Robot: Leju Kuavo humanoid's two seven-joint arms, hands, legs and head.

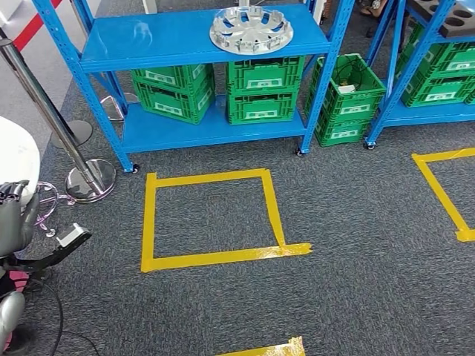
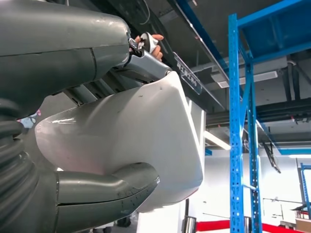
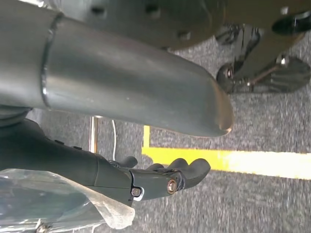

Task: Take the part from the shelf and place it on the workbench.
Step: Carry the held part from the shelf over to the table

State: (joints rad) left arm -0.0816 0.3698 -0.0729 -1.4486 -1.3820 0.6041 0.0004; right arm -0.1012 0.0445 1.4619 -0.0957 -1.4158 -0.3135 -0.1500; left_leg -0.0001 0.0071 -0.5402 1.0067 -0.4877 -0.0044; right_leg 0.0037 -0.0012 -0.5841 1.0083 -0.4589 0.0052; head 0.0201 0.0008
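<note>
A silver wheel cover (image 1: 251,30) lies flat on the top board of the blue shelf (image 1: 168,37), far ahead of me. My left hand (image 1: 15,215) is at the picture's left edge, just under a white rounded part (image 1: 17,156). In the left wrist view the left hand (image 2: 55,58) grips this white part (image 2: 146,136), thumb on one side and fingers on the other. A person's hand (image 2: 152,44) shows beyond the fingertips. My right hand (image 3: 121,92) hangs over the carpet with its dark fingers (image 3: 172,177) apart from the thumb, holding nothing.
Green crates (image 1: 260,89) fill the lower shelf board, and a stack of them stands on the floor beside it. A second blue shelf (image 1: 431,67) is at the right. A chrome post on a round base (image 1: 90,178) stands left. Yellow tape (image 1: 213,219) marks a square on the grey carpet.
</note>
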